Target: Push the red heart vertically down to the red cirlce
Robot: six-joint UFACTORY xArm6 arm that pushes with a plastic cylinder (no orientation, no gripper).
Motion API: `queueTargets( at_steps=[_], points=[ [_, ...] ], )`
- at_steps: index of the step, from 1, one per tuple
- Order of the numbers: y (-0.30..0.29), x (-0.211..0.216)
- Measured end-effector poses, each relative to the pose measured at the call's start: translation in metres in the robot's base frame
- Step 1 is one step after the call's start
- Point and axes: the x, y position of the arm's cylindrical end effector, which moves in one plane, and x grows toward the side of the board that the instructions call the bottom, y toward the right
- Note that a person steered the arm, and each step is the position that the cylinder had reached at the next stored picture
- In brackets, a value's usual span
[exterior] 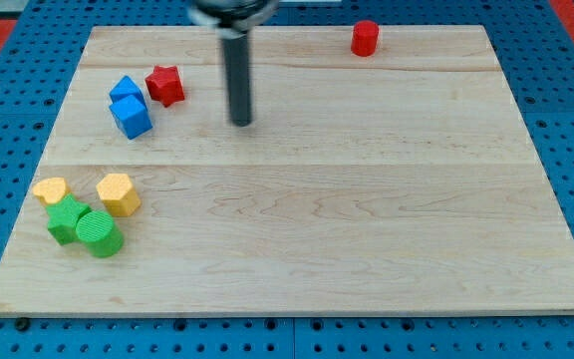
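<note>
A red block with a notched, star- or heart-like outline (165,85) lies near the view's upper left. A red cylinder (365,38) stands at the board's top edge, right of centre. My tip (241,122) rests on the board to the right of the notched red block and a little lower, with a clear gap between them. The tip is far to the left of and below the red cylinder.
Two blue blocks (129,105) sit touching just left of the notched red block. At lower left lie a yellow heart-like block (51,189), a yellow hexagon block (118,193), a green block (65,218) and a green cylinder (99,232). The wooden board (367,219) lies on a blue pegboard.
</note>
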Motion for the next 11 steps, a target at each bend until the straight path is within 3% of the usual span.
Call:
queueTargets(
  at_steps=[1,2,3,5,8,10,11],
  points=[
    [-0.082,0.025],
    [-0.147,0.022],
    [-0.165,0.014],
    [-0.167,-0.041],
    [-0.02,-0.095],
    [-0.007,-0.138],
    [0.053,-0.144]
  ],
)
